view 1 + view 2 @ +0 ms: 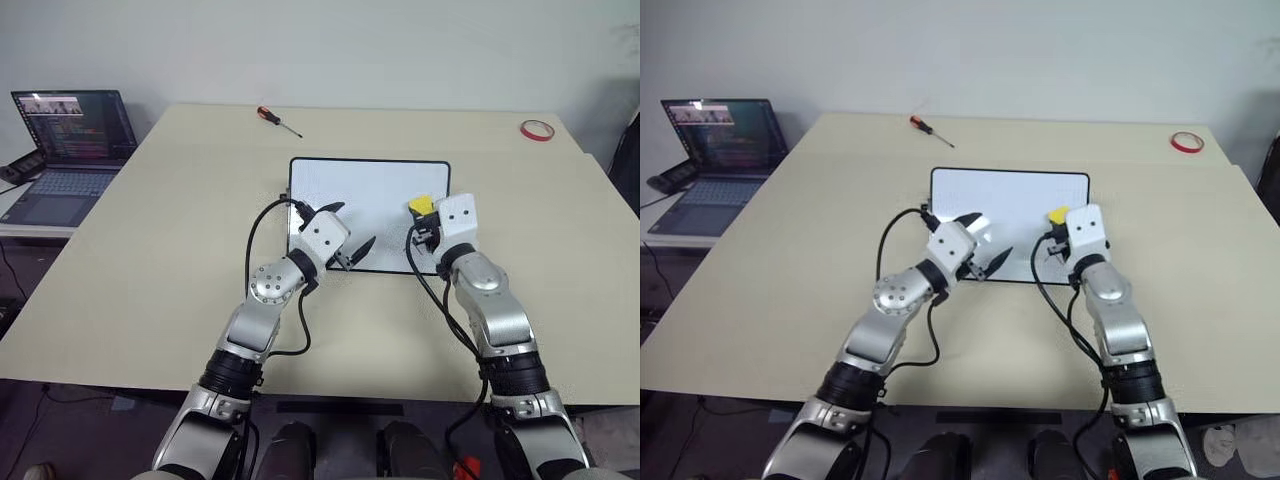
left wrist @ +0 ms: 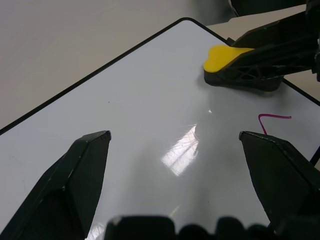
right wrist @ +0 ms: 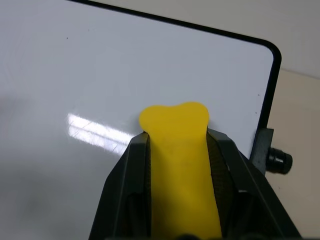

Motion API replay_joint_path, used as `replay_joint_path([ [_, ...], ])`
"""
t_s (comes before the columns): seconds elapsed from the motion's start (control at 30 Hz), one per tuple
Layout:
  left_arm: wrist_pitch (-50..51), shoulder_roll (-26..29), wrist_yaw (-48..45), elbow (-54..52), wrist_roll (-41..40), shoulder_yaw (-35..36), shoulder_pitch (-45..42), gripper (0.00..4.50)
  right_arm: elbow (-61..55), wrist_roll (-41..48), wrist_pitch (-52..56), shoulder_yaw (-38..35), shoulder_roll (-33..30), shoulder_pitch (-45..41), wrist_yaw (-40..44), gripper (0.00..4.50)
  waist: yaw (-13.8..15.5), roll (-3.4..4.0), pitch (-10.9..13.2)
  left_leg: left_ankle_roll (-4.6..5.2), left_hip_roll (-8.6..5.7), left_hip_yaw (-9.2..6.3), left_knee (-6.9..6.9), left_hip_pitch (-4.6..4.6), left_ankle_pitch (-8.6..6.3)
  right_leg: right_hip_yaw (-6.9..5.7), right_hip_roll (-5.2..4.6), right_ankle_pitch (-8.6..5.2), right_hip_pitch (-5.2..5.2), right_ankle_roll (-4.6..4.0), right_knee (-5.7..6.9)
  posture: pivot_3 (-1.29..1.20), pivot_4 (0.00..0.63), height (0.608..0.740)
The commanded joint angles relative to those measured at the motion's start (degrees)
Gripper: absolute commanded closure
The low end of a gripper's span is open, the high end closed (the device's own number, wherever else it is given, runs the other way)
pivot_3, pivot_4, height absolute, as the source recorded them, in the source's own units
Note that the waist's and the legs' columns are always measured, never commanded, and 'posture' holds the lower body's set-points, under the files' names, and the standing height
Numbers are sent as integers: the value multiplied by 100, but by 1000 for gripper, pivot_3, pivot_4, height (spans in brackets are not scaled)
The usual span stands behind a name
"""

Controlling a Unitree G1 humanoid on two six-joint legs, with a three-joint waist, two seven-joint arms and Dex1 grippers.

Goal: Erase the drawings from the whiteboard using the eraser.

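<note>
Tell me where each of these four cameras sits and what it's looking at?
Left eye view: on the head, looking down over both arms at the whiteboard on the table.
Right eye view: beside it, same scene, with the left gripper and right gripper.
Left wrist view: along its own open fingers across the board.
Right wrist view: along its fingers clamping the eraser.
Shared: both wrist views show the eraser over the board.

The whiteboard (image 1: 370,200) lies mid-table (image 1: 150,260), with a screwdriver (image 1: 279,121) behind it to the left and a tape ring (image 1: 537,130) at the far right corner. The eraser (image 1: 422,206) sits over the board's right part, between the right gripper's (image 1: 425,222) fingers; the left gripper (image 1: 352,240) is over its near left part. A laptop (image 1: 70,150) stands left of the table.
</note>
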Motion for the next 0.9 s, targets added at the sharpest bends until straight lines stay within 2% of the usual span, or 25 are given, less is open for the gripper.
replay_joint_path([
  [0.03, -4, -54, 46, -274, -44, 3, -21, 0, -117, -56, 360, 3, -15, 77, -38, 3318, 0, 0, 0, 0, 0, 0, 0, 0, 0, 0, 0, 0, 0, 0, 0, 0, 150, 740],
  [0.3, 58, -55, -2, -475, -164, 91, 133, 0, -576, 432, 20, -258, 34, 154, 301, 3318, -2, 0, 0, 0, 0, 0, -3, -2, 0, 0, 1, 0, -2, 0, -4, 0, 150, 740],
  [0.4, 231, -154, -80, -839, -628, 310, 370, 0, -1168, 715, 335, -398, -117, 462, 525, 3318, -1, 0, 2, 0, 1, 1, -6, -13, 0, 1, 0, -1, -10, 0, -14, 0, 150, 740],
  [0.47, 182, 31, -330, -1124, -786, 311, 603, 0, -1780, 910, 675, -543, -298, 745, 664, 3318, 0, 0, 2, 0, 2, 0, -7, -17, -1, 1, -1, -1, -12, 0, -21, 0, 150, 740],
  [0.67, 169, 581, -823, -1703, -1276, 497, 1501, 0, -3593, 1396, 1073, -919, -767, 2114, 989, 3318, 1, 1, 2, 1, 5, -3, -20, -15, -2, -1, -1, -1, -5, -1, -41, 0, 150, 740],
  [0.8, 210, 684, -900, -2028, -1457, 504, 1993, 0, -4029, 1282, 839, -829, -1049, 3186, 1200, 3318, 15, 0, 2, 1, 3, -8, -18, -14, -2, -1, -5, -2, 4, 1, -47, 0, 150, 740],
  [0.9, 174, 786, -956, -2264, -1413, 379, 2591, 0, -3966, 1142, 248, -1041, -1039, 4094, 1210, 3318, 16, 1, 1, 1, 1, -7, -19, -10, -2, 0, -10, -3, 7, 1, -49, 0, 150, 740],
])
